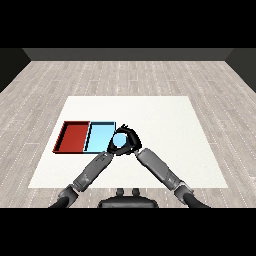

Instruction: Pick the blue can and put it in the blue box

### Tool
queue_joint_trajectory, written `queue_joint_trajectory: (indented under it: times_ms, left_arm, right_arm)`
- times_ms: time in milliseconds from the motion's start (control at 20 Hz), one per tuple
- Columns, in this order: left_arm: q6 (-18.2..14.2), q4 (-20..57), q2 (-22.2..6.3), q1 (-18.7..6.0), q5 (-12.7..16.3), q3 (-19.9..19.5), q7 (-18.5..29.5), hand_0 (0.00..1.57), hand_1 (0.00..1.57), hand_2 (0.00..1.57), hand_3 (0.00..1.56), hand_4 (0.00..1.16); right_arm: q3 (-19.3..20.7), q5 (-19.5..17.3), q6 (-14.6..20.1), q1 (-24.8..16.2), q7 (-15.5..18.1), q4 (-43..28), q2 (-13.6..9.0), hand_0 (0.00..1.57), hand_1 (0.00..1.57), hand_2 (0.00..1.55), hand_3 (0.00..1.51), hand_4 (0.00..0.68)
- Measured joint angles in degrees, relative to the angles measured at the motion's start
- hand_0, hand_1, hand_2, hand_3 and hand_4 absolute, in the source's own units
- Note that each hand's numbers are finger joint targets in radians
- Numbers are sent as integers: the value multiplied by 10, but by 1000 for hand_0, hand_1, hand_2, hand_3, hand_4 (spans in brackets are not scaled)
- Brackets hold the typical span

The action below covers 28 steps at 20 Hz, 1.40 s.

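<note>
The blue can (119,141) shows as a pale blue round shape just off the right edge of the light blue tray (98,136). My right hand (132,138) is curled round the can, with black fingers over its top and right side. Whether the can rests on the table or hangs above it cannot be told. My left hand (109,148) lies close against the can's lower left, at the blue tray's near right corner, and is mostly hidden there.
The red tray (74,136) lies directly left of the blue tray, sharing a wall. Both sit on the left half of the white table (170,130). The two forearms converge in front of the trays.
</note>
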State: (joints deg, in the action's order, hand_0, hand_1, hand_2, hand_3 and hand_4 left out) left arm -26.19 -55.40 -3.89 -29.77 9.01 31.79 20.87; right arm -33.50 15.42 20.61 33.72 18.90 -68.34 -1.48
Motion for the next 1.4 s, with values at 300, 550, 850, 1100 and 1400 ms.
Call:
queue_joint_trajectory:
  times_ms: [300, 550, 850, 1100, 1400]
  left_arm:
    - [-37, -19, 12, 27, 40, -7, 29, 774, 774, 819, 684, 673]
    - [-47, -24, 16, 30, 55, -4, 41, 831, 831, 881, 738, 666]
    - [-19, -38, 25, 43, 81, -24, 26, 1425, 1425, 1347, 1000, 683]
    - [0, -26, 29, 45, 86, -29, 33, 1571, 1571, 1516, 1448, 1097]
    - [-3, -16, 35, 43, 99, -28, 25, 1571, 1571, 1543, 1476, 1134]
  right_arm:
    - [-13, 19, -4, 2, 4, -3, -1, 1437, 1437, 1451, 1391, 606]
    - [-15, 34, -7, 2, 4, -8, -8, 1432, 1432, 1451, 1392, 588]
    - [2, 36, -11, 0, -14, -16, 1, 1267, 1267, 1371, 1326, 415]
    - [4, 65, -18, -12, -12, -21, 5, 0, 0, 0, 0, 0]
    - [16, 56, -25, -26, -19, -31, 11, 0, 0, 0, 0, 0]
